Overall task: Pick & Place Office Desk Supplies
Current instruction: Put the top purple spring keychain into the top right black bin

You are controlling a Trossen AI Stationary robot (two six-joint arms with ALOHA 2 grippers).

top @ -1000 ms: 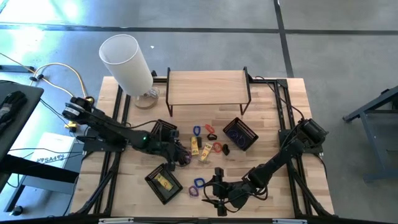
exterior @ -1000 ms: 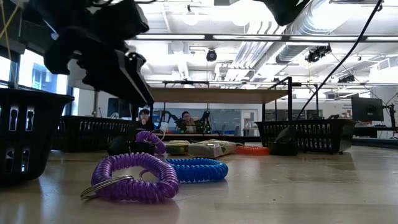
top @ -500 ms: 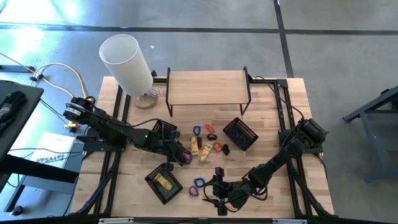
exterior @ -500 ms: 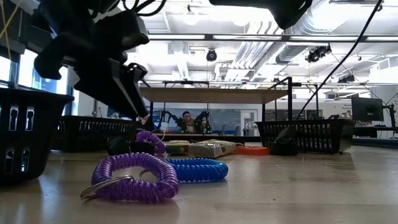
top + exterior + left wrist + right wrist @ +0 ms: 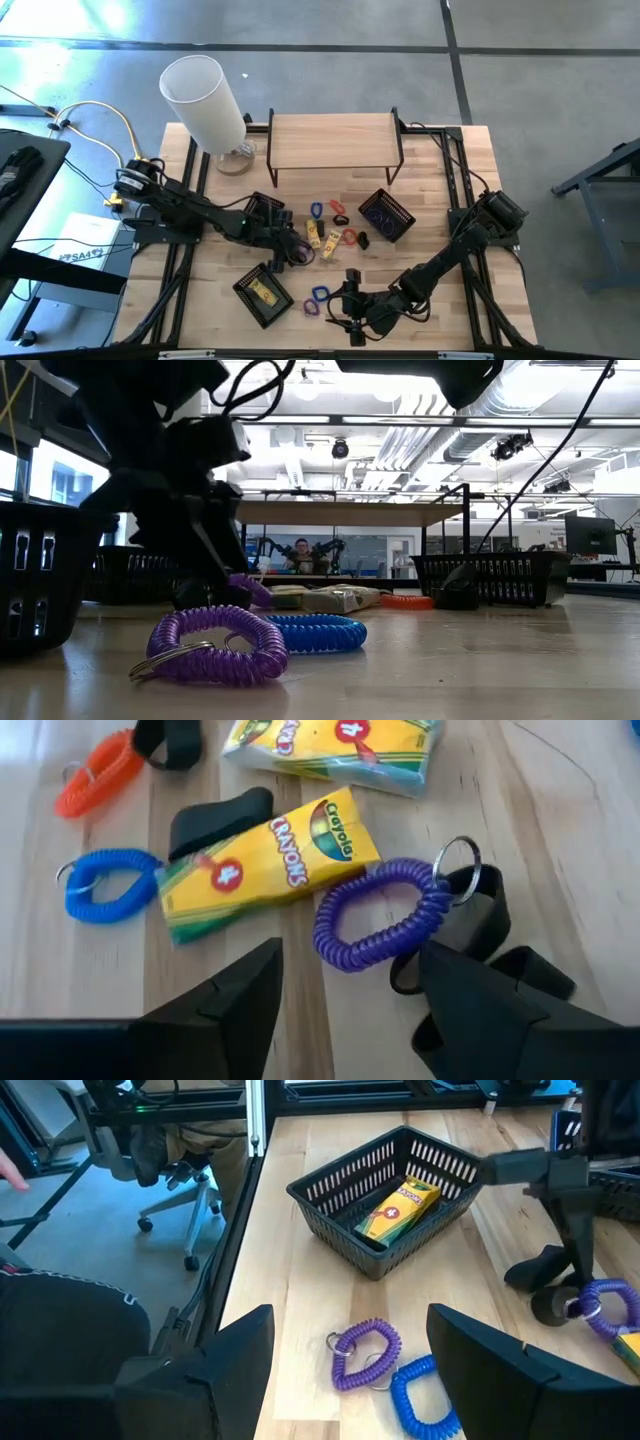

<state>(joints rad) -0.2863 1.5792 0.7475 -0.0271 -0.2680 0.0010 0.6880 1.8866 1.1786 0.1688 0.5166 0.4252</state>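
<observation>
The left gripper, fingers spread, hovers over 1 purple coil band; the right gripper waits spread.

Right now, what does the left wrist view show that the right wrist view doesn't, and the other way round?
Only the left wrist view shows both Crayons boxes lying loose on the table and an orange coil band.

Only the right wrist view shows a black basket with a crayon box inside, a purple and a blue coil side by side, an office chair beyond the table edge, and the open right gripper.

Both show the left gripper at a purple coil band on the wooden tabletop.
</observation>
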